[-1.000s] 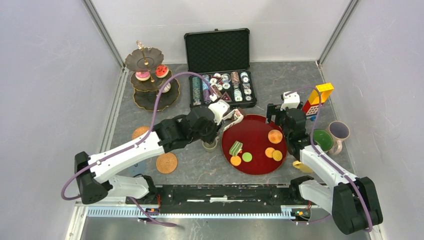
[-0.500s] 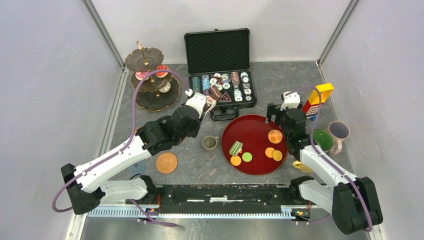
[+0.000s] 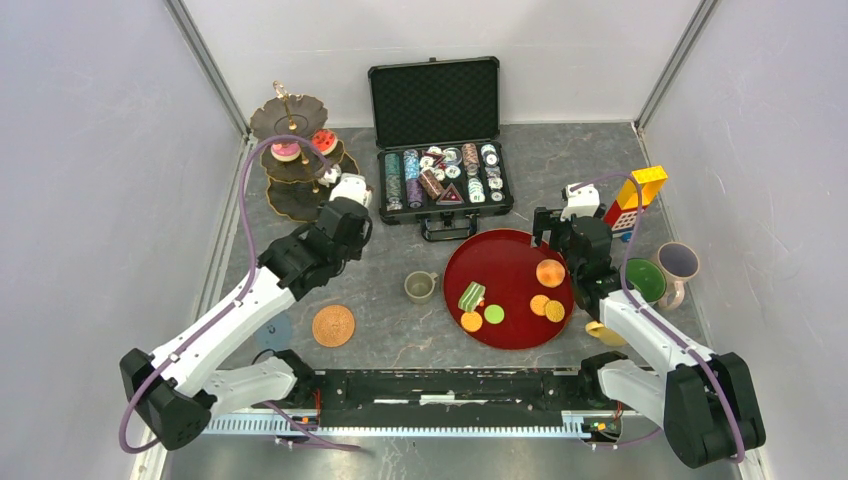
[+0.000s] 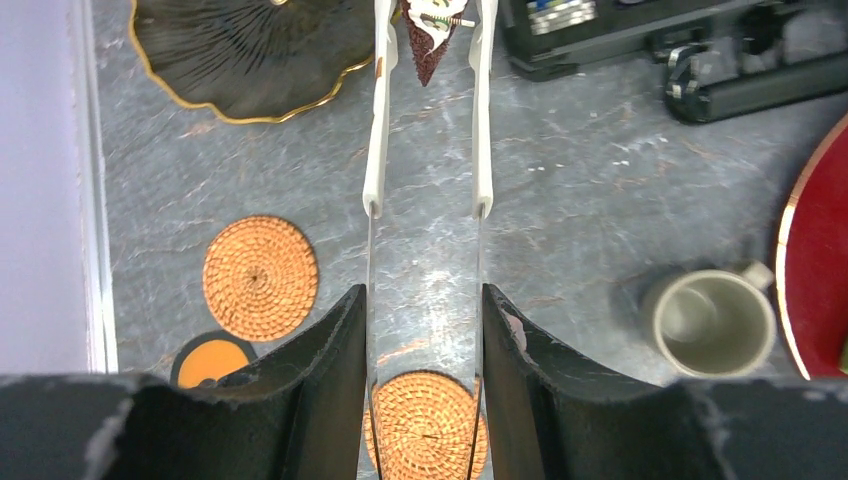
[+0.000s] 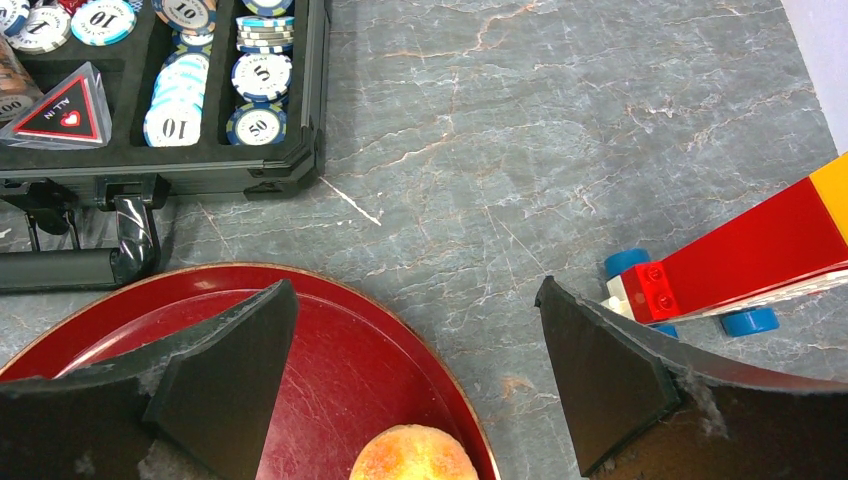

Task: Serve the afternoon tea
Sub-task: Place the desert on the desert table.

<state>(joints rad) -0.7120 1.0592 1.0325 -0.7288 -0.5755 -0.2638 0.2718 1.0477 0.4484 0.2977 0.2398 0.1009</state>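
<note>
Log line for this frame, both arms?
left gripper: shut on cake slice, beside stand | right gripper: open, above red tray | step: slice not yet placed

Surface finishes as found:

- The table (image 5: 600,150) was grey with pale marble veining.
- The round tray (image 3: 510,258) was deep red with a gold rim.
- On the tray lay a green-striped cake slice (image 3: 471,296), a green round (image 3: 494,314), orange rounds (image 3: 471,322) and a peach-orange donut (image 3: 550,272).
- The three-tier stand (image 4: 250,60) was dark and ribbed, with a gold edge.
- The brown cake slice (image 4: 428,45) carried white on top.
- The woven coasters (image 4: 260,277) were orange-tan.
- The near mug (image 4: 712,322) was grey-beige and the right-hand mug (image 3: 645,280) green.
- The chip case (image 3: 435,100) was black.
- The block tower (image 5: 780,240) was red and yellow.
</note>
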